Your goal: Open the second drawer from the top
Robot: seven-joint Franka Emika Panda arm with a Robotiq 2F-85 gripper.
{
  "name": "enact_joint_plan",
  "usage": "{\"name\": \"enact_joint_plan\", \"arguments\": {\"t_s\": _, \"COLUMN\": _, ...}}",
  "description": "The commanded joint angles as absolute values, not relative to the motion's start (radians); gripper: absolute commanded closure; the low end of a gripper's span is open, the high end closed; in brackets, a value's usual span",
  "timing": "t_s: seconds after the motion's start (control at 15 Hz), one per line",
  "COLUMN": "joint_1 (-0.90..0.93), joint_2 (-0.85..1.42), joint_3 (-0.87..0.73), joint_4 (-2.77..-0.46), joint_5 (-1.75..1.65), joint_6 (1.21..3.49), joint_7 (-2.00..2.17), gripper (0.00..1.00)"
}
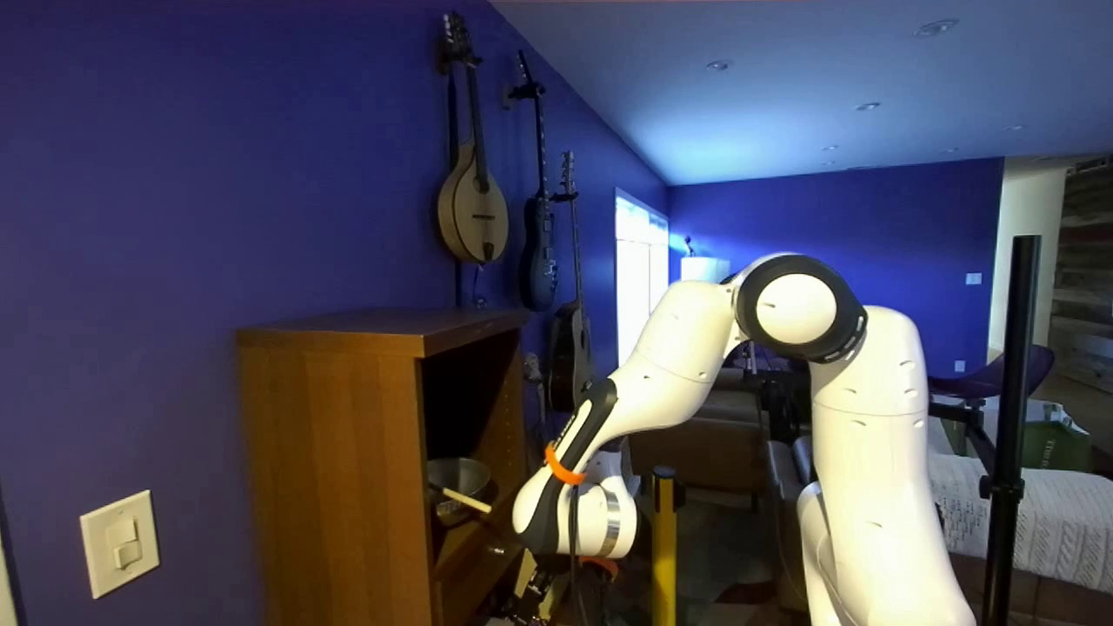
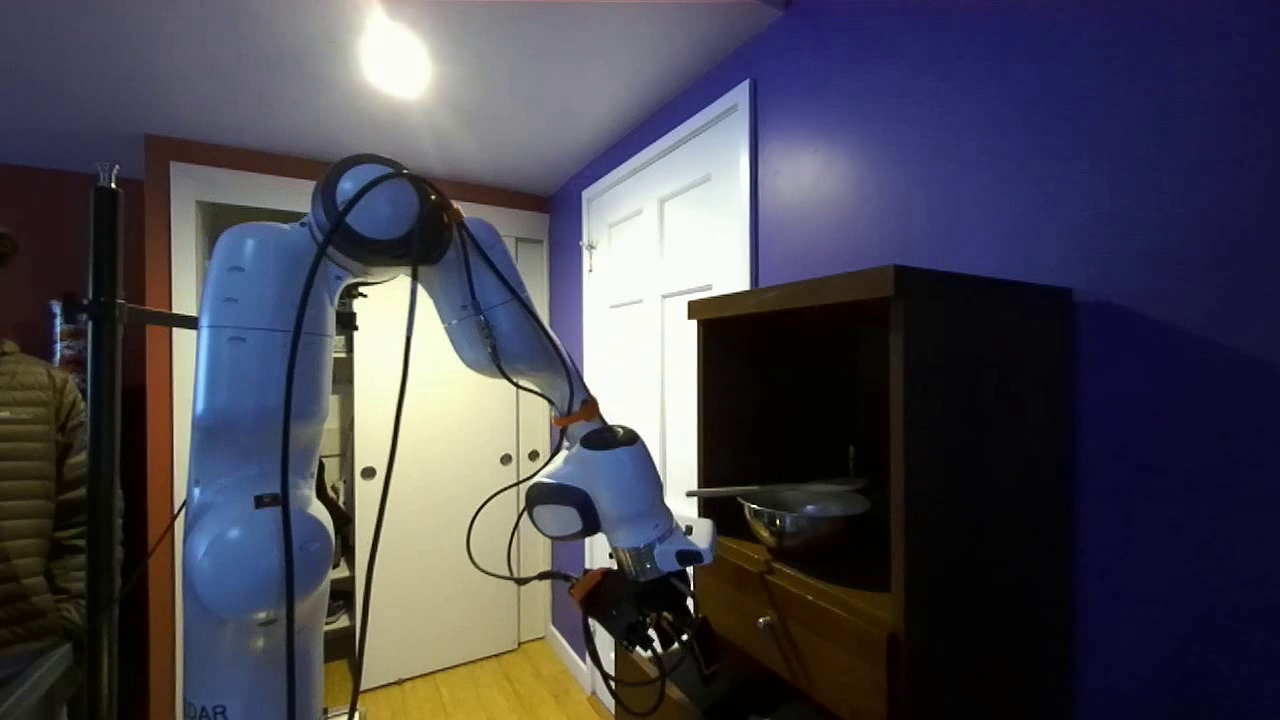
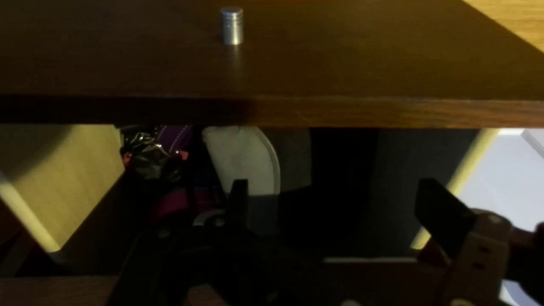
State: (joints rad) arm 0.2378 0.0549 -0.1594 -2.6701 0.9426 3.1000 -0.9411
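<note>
- Fingers point(image 3: 442, 208) of the gripper point(image 3: 333, 187) are held wide apart across the lower half of the wrist view, and the dark inside of the second drawer from the top point(image 3: 80, 178) is seen between them; whether the drawer is touched cannot be told.
- Across the top of the wrist view, the upper drawer front point(image 3: 323, 59) is shown with its silver knob point(image 3: 232, 27); just below it the second drawer is pulled out, its pale side walls point(image 3: 91, 168) seen at left and right.
- Left of centre, shiny black wrapping point(image 3: 151, 163), a purple item point(image 3: 173, 138) and a pale rounded thing point(image 3: 244, 159) are held in the drawer.
- In an exterior view, the wooden chest point(image 1: 339, 469) is seen left of centre, a metal bowl point(image 1: 465, 474) set in its top compartment; above, stringed instruments point(image 1: 474, 213) are hung on the blue wall point(image 1: 304, 174), and the dark gripper is partly lost at the lower edge.
- In an exterior view, the white arm point(image 2: 250, 420) is bent toward the chest at right; the second drawer is shown pulled out, in shadow, at the lower edge.
</note>
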Motion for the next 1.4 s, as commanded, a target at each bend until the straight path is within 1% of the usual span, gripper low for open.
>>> {"name": "enact_joint_plan", "arguments": {"t_s": 0.0, "joint_1": 0.210, "joint_2": 0.180, "joint_3": -0.161, "joint_4": -2.571, "joint_5": 0.970, "joint_6": 3.011, "joint_7": -0.987, "gripper": 0.00}}
{"name": "enact_joint_plan", "arguments": {"t_s": 0.2, "joint_1": 0.238, "joint_2": 0.289, "joint_3": -0.246, "joint_4": -2.579, "joint_5": 0.794, "joint_6": 3.041, "joint_7": -0.853, "gripper": 0.00}}
{"name": "enact_joint_plan", "arguments": {"t_s": 0.27, "joint_1": 0.144, "joint_2": 0.305, "joint_3": -0.183, "joint_4": -2.594, "joint_5": 0.678, "joint_6": 3.060, "joint_7": -0.779, "gripper": 0.00}}
{"name": "enact_joint_plan", "arguments": {"t_s": 0.33, "joint_1": 0.274, "joint_2": 0.319, "joint_3": -0.332, "joint_4": -2.593, "joint_5": 0.655, "joint_6": 3.043, "joint_7": -0.763, "gripper": 0.00}}
{"name": "enact_joint_plan", "arguments": {"t_s": 0.53, "joint_1": 0.350, "joint_2": 0.318, "joint_3": -0.482, "joint_4": -2.612, "joint_5": 0.515, "joint_6": 3.009, "joint_7": -0.691, "gripper": 0.00}}
{"name": "enact_joint_plan", "arguments": {"t_s": 0.87, "joint_1": 0.438, "joint_2": 0.282, "joint_3": -0.609, "joint_4": -2.619, "joint_5": 0.468, "joint_6": 2.943, "joint_7": -0.680, "gripper": 0.00}}
{"name": "enact_joint_plan", "arguments": {"t_s": 1.33, "joint_1": 0.585, "joint_2": 0.251, "joint_3": -0.823, "joint_4": -2.626, "joint_5": 0.269, "joint_6": 2.743, "joint_7": -0.639, "gripper": 0.00}}
